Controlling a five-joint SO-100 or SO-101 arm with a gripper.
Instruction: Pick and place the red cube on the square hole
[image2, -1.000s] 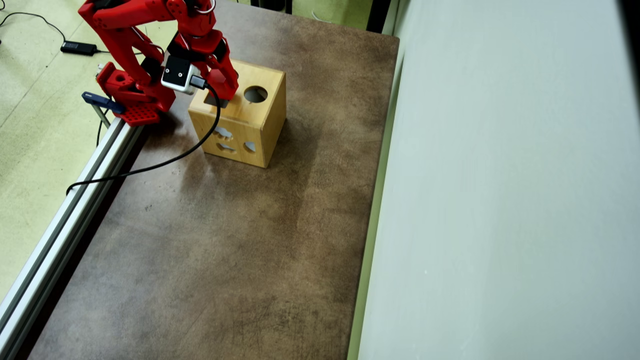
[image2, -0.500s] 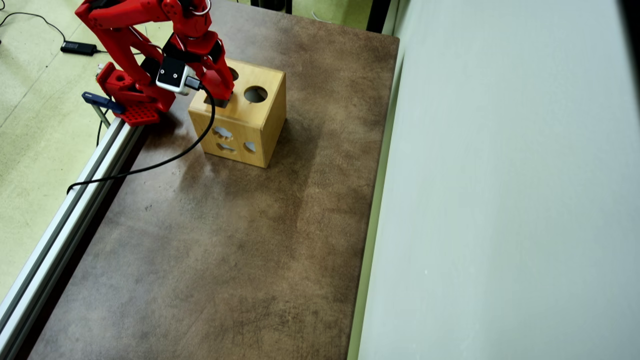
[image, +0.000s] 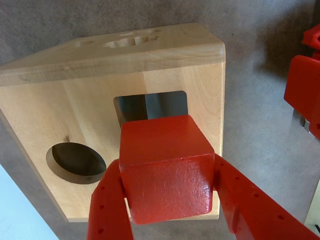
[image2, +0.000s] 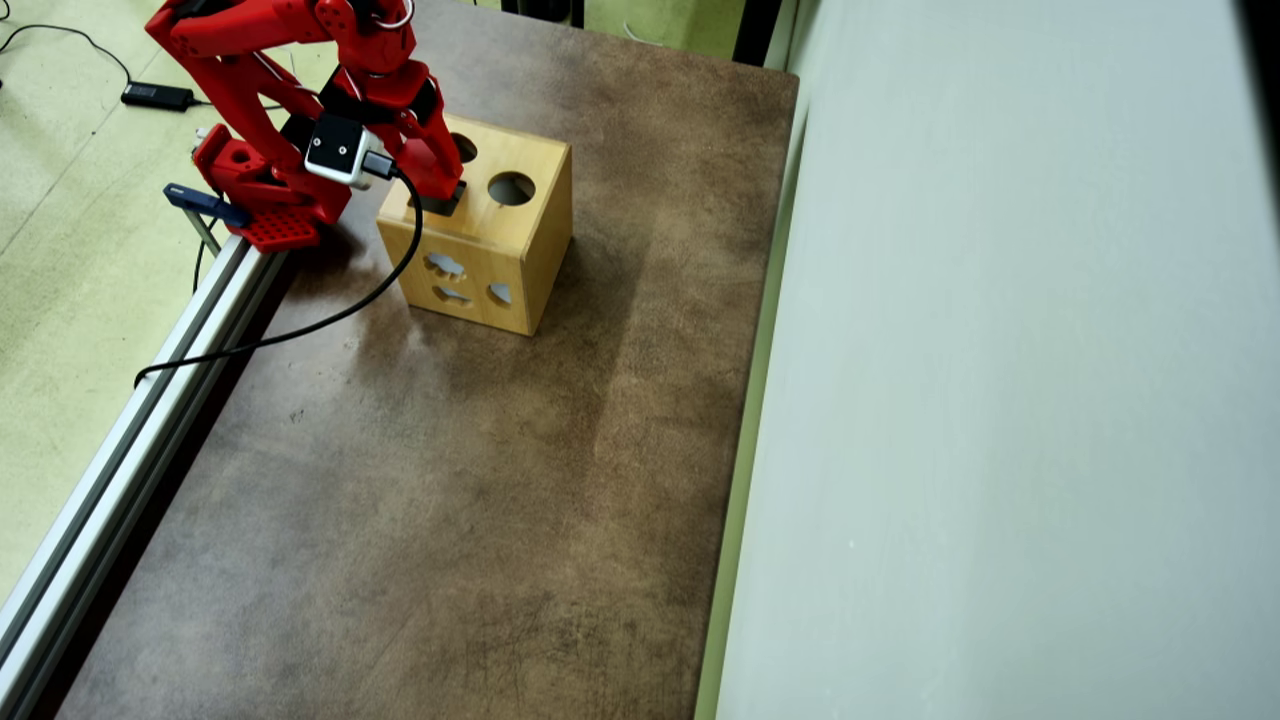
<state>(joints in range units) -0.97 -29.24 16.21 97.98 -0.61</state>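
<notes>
Placing step: gripper clamped on the red cube, held over the wooden box top with the square hole at the cube's 12 o'clock in the wrist view, so next I'd nudge forward, square up, then release.

Mottled brown table, pale-green floor

The red cube (glossy, slightly scuffed) sits clamped between the end effector fingers, overlapping the near edge of the dark square hole.
</notes>
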